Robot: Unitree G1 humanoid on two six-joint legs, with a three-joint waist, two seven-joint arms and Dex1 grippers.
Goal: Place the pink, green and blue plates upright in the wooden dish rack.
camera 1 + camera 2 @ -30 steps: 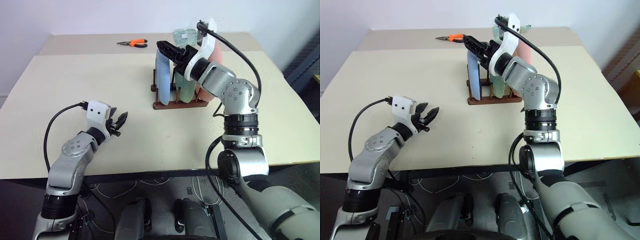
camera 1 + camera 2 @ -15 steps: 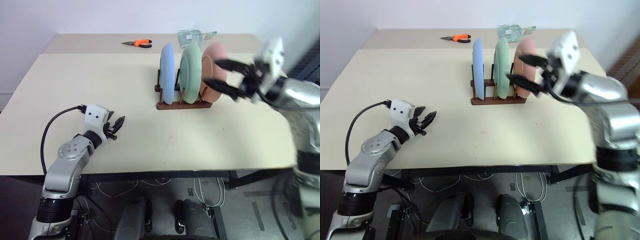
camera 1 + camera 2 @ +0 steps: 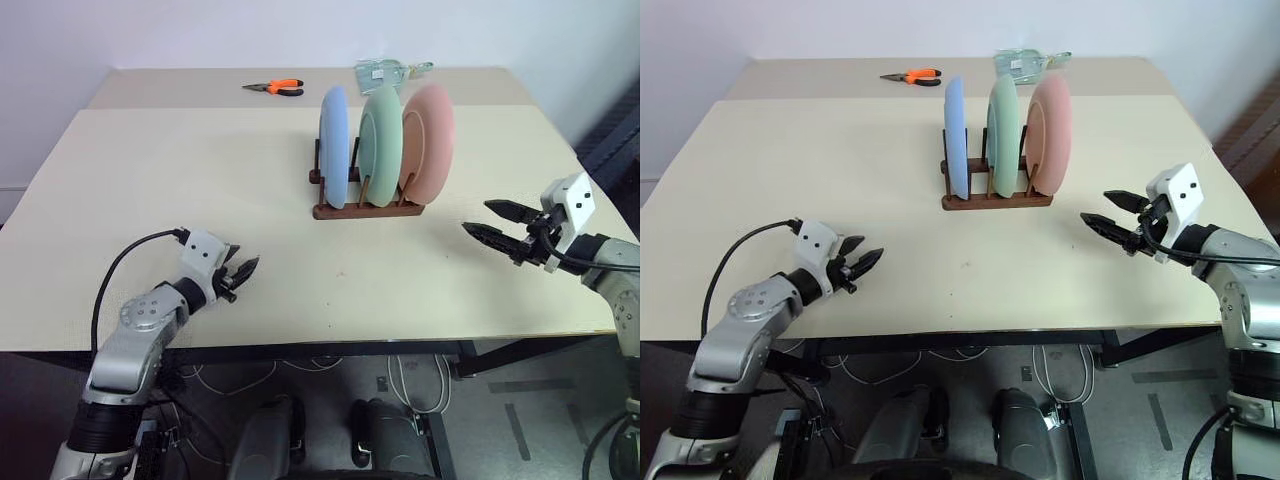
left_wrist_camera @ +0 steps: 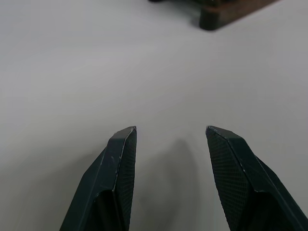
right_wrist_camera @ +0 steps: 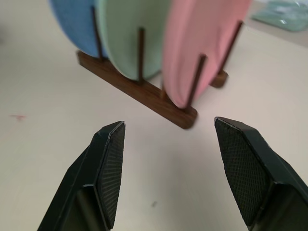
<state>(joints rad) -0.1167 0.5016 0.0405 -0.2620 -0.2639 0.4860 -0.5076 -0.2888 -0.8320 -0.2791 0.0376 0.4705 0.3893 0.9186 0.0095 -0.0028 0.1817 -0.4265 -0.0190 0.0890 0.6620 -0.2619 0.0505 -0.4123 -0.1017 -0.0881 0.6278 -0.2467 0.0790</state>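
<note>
Open right gripper point(image 3: 1106, 213); plates point(image 3: 1012, 122) upright, edge-on

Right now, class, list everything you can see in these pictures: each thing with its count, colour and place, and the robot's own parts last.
Table: one, cream, carrying everything listed below.
Wooden dish rack: one, dark brown, at the middle of the table towards the far side.
Blue plate: one, light blue, upright in the rack, leftmost.
Green plate: one, pale mint, upright in the rack, middle.
Pink plate: one, salmon, upright in the rack, rightmost.
Pliers: one, orange handles, at the far edge, left of the rack.
Clear packet: one, greenish transparent, at the far edge behind the rack.
Left gripper: one, black jaws open, empty, near the front edge.
Right gripper: one, black jaws open, empty, right of the rack.
</note>
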